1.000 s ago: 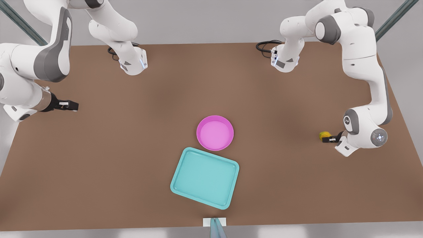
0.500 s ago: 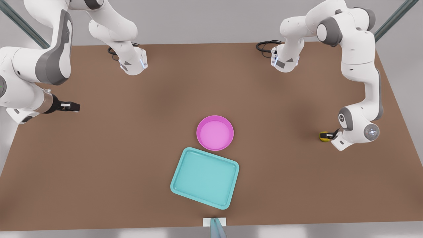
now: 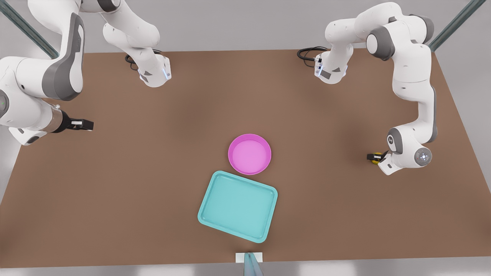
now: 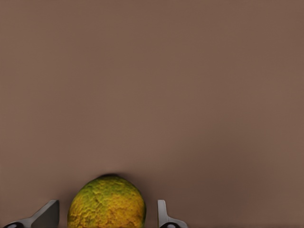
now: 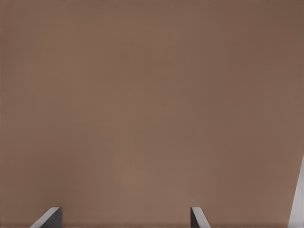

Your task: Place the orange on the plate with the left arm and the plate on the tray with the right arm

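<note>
The left gripper straddles the orange on the table with fingers apart, not yet clenched, well right of the plate (front view), while the right gripper waits released.

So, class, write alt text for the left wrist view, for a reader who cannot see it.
A bumpy yellow-orange orange with a greenish patch sits on a plain brown table between the left gripper's two open fingers, with a small gap on each side.

Brown worktop, pink plate near its middle, teal tray just beside the plate, orange well apart toward the front view's right
</note>
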